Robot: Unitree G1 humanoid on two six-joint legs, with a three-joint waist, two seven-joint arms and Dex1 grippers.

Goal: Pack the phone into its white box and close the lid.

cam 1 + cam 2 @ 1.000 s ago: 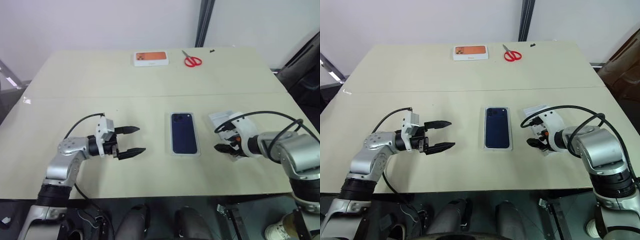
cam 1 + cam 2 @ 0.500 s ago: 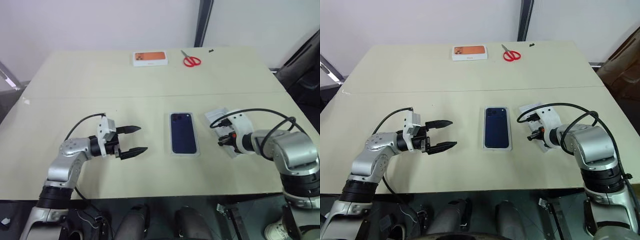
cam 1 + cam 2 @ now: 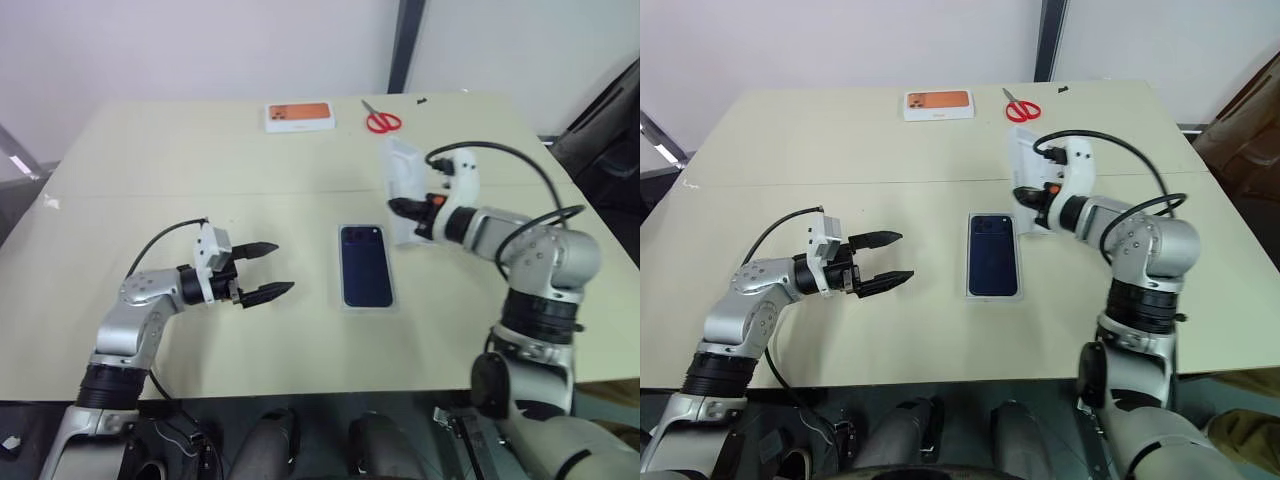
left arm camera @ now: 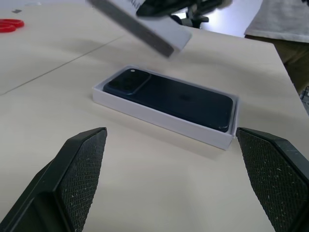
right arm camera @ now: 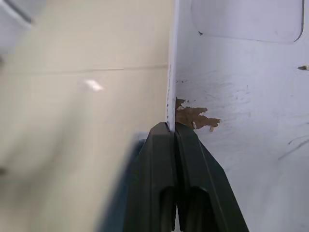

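Since a second ago the right gripper (image 3: 1021, 193) has lifted the lid (image 3: 403, 190) off the table (image 3: 300, 160) and carried it up and inward, so that it now hangs tilted in the air just beyond the far right corner of the white box (image 3: 366, 303); earlier the lid lay flat on the table to the right of the box. The right fingers (image 5: 164, 159) are pressed together on the lid's thin wall, pinching its edge, as the right wrist view shows. The white box itself lies at the middle of the table, and the phone (image 3: 365, 265) rests inside it, back up, its camera cluster at the far end. The left gripper (image 3: 268, 270) hovers well to the left of the box, pointing toward it, fingers spread wide and holding nothing. Far behind the box, near the table's back edge, lie an orange-printed box (image 3: 300, 116) and red scissors (image 3: 382, 120).
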